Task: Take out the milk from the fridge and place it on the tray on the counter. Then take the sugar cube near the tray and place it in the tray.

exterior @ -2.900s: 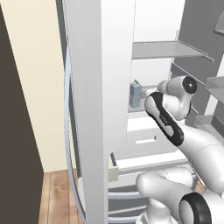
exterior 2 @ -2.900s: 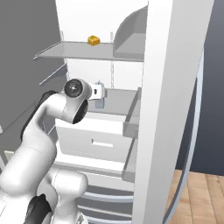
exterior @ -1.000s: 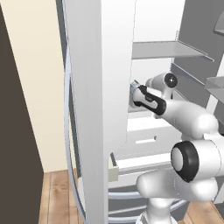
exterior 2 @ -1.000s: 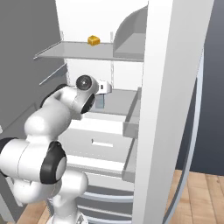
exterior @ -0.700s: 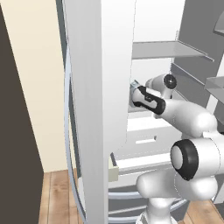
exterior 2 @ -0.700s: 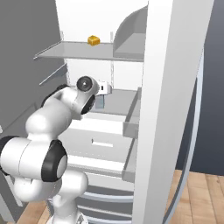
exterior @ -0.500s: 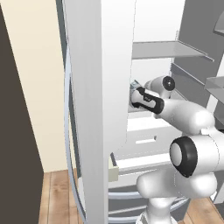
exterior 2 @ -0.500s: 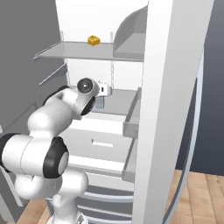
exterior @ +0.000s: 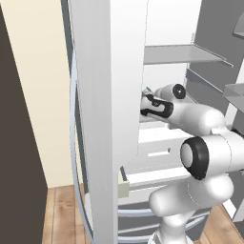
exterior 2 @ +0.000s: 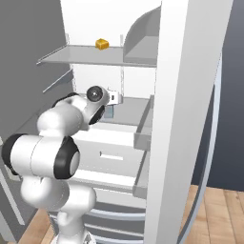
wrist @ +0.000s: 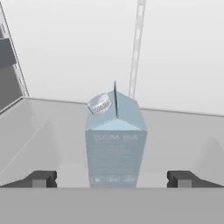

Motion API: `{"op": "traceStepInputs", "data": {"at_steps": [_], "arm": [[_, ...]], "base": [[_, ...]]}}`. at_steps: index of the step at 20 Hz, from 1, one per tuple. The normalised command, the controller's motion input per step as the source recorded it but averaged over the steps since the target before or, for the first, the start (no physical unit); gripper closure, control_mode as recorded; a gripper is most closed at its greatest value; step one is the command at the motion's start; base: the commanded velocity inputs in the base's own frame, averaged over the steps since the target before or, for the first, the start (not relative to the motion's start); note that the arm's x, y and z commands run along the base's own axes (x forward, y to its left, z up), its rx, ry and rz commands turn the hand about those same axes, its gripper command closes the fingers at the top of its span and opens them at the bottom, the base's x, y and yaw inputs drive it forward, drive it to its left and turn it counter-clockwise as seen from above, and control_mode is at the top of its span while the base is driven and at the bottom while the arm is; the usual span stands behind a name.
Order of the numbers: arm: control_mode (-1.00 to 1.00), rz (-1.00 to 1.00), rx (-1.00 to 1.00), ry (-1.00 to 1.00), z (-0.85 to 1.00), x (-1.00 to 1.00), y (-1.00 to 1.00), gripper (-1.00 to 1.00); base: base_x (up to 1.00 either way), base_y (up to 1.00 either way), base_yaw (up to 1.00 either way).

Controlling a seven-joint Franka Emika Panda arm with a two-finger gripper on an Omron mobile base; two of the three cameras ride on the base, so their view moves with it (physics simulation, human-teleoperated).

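Pincer (wrist: 112,178) spread wide, boxy gable-topped milk (wrist: 114,140) between dark fingertips (wrist: 41,178)

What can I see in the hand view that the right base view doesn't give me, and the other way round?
The hand view gives the milk whole, upright, cap and gabled top clear, between the gripper and its wide-apart fingertips. The right base view gives the white arm reaching in, the drawers, the thick door and a small yellow thing on the upper shelf. Both share the fridge interior and the carton's shelf.

Glossy white rounded arm segments, black joint rings, dark finger tips (wrist: 41,178).
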Motion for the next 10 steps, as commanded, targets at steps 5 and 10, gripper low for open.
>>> {"op": "traceStepInputs", "data": {"at_steps": [5, 10], "arm": [[-1.00, 0.00, 0.00, 0.00, -0.13, 0.27, 0.00, -1.00], [-1.00, 0.00, 0.00, 0.00, -0.01, 0.18, 0.00, -1.00]], "base": [[0.00, 0.00, 0.00], [0.00, 0.00, 0.00]]}}
